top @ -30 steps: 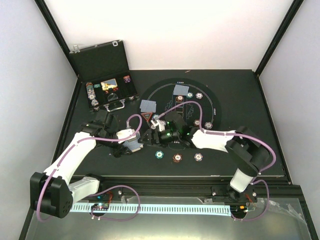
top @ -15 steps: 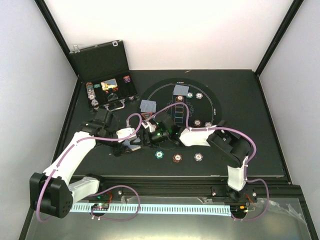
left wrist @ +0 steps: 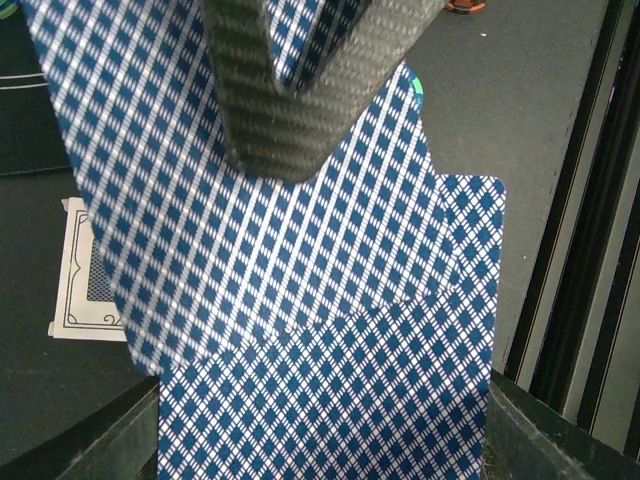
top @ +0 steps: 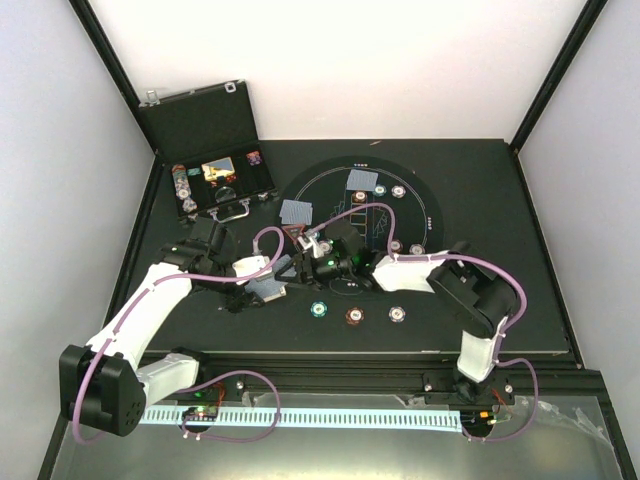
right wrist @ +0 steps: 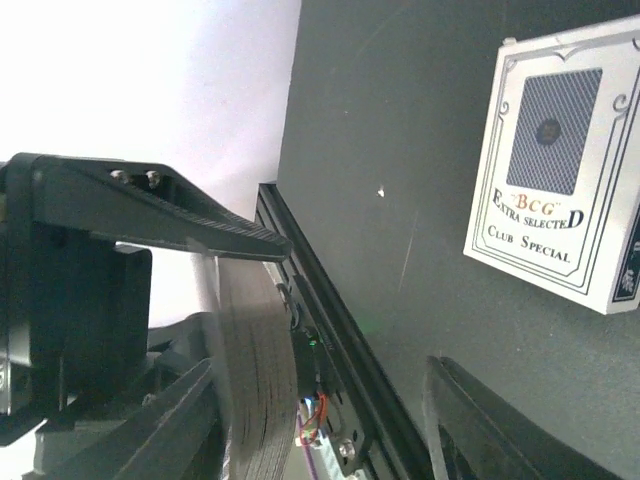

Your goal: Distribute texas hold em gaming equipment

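While the left gripper pinched the card deck,
right gripper hung spread beside it, left of the mat.

blue-white diamond-patterned cards, black mat, seemingly teal chip

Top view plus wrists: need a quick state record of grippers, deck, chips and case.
left gripper: shut on deck of cards
right gripper: open, fingers at the deck's edge
card box: lying flat on the table
front row: teal chip, brown chip, grey chip
case: open, far-left corner
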Controlling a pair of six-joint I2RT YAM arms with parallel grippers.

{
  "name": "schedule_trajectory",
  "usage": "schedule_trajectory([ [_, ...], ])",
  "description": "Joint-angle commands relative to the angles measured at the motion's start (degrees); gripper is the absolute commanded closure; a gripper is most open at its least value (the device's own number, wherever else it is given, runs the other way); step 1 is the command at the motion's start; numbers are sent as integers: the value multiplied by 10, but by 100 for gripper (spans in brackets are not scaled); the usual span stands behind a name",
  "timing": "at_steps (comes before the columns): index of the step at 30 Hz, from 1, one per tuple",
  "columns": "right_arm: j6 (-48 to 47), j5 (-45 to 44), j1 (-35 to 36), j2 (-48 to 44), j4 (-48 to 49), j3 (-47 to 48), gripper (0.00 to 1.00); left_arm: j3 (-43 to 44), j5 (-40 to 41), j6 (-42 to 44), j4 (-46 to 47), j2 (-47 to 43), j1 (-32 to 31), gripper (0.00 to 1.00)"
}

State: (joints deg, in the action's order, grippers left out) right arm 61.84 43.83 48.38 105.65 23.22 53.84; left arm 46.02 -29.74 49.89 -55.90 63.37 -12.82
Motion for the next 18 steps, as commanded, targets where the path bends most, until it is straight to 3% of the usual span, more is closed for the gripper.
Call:
schedule_trajectory([
  [1,-1,-16,-5,-27,8,-14,50,23,-18,0,-4,-4,0,98],
  [9,29,-8,-4,-53,54,-24,85,15,-13,2,-1,-7,0,98],
  [18,23,-4,-40,-102,48,-70,97,10,-11,3,1,-7,0,98],
])
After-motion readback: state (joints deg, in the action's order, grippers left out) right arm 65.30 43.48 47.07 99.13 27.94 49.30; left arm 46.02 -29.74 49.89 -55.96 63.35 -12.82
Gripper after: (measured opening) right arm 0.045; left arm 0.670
